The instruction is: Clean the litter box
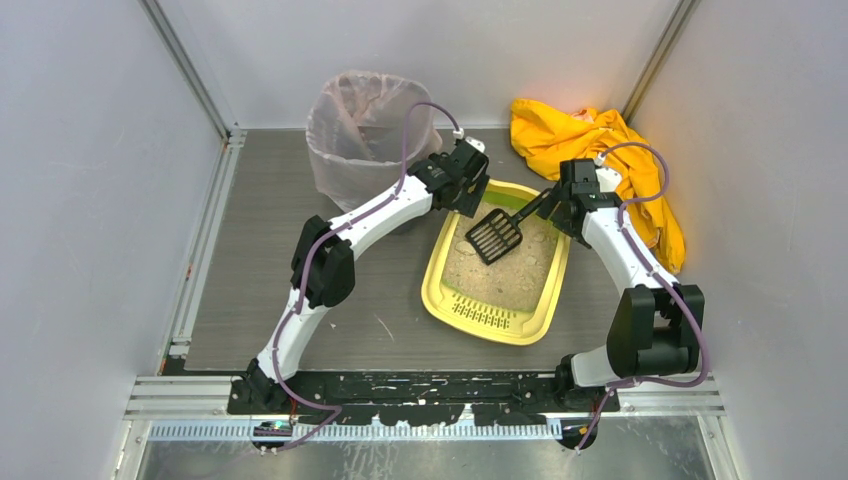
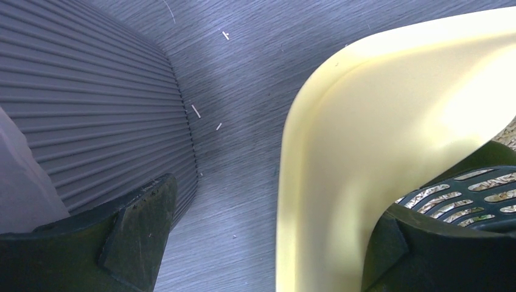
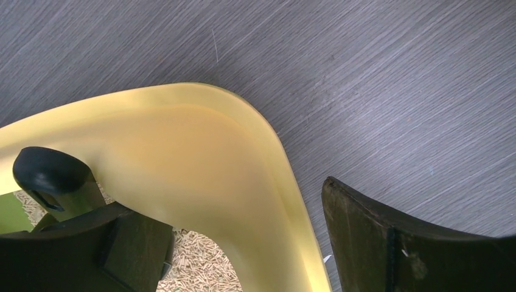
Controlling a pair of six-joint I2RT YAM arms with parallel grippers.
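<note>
The yellow litter box (image 1: pixel 444 292) lies mid-table, with beige litter (image 1: pixel 505 270) inside and a slotted ledge at the near end. A black slotted scoop (image 1: pixel 495 236) rests over the litter at the far end. My left gripper (image 1: pixel 466 196) is open at the far left corner and straddles the box rim (image 2: pixel 341 152), one finger (image 2: pixel 140 225) outside and the other inside beside the scoop (image 2: pixel 468 198). My right gripper (image 1: pixel 556 206) is open and straddles the far right rim (image 3: pixel 182 152). Its inner finger (image 3: pixel 134 243) is next to the scoop's handle end (image 3: pixel 45 173).
A tall bin lined with a pinkish bag (image 1: pixel 362 125) stands at the back left, and its ribbed grey wall (image 2: pixel 91 103) is close to my left finger. A yellow cloth (image 1: pixel 590 145) lies at the back right. Walls enclose the table.
</note>
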